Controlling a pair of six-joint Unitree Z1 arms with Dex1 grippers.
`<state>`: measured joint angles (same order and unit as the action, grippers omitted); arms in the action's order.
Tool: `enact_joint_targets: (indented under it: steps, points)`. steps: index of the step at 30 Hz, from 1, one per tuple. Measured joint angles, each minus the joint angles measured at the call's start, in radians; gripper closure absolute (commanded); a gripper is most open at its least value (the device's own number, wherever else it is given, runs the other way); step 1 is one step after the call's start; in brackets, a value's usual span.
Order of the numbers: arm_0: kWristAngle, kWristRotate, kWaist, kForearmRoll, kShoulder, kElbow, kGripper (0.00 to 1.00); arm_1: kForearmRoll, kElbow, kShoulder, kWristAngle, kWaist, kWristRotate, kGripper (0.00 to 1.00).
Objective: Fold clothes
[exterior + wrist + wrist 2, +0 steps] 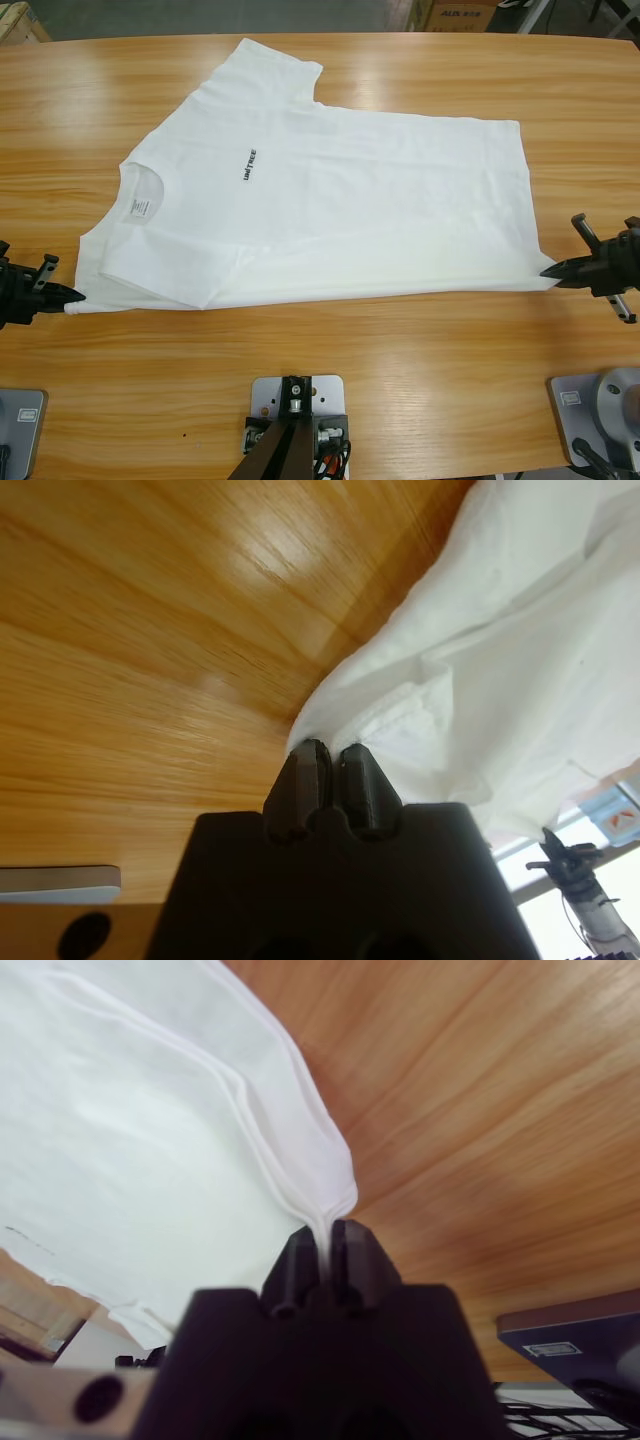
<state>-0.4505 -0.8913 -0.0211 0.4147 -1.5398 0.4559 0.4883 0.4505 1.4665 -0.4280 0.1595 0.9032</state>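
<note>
A white T-shirt (330, 200) lies on the wooden table, collar to the left, hem to the right, with small dark chest lettering (248, 164) and a neck label (140, 208). One sleeve sticks out toward the far edge; the near side is folded over itself. My left gripper (72, 296) sits at the shirt's near-left corner, shut on a bunched bit of white cloth (400, 720). At the near-right hem corner my right gripper (552, 270) is shut on the layered cloth edge (330, 1195). The shirt stretches between the two.
Metal robot bases and a centre mount stand along the wooden table's near side, below the shirt. Cardboard boxes (455, 14) stand on the floor beyond the far edge. A dark device (580, 1330) shows at the right wrist view's lower right.
</note>
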Motion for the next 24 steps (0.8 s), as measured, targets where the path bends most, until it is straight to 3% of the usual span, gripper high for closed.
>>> enact_joint_targets:
  steps: [2,3,6,18,24]
  points:
    - [0.004,0.003,0.0,-0.002,-0.008,0.0,0.354,0.0,0.0,0.013,0.007,0.0,-0.001,0.0]
    - [0.006,0.007,0.0,-0.004,-0.011,0.0,0.234,0.0,0.0,0.016,0.009,0.0,-0.002,0.0]
    - [0.007,0.013,0.011,-0.01,-0.012,0.004,0.079,0.0,0.0,0.017,0.014,0.0,-0.003,0.0]
    - [0.008,0.067,0.038,-0.03,0.041,0.044,0.059,0.0,0.001,-0.085,0.035,0.0,-0.01,0.0]
    - [0.008,0.097,0.062,-0.051,0.108,0.094,0.064,-0.022,0.042,-0.142,0.02,-0.041,-0.088,0.0]
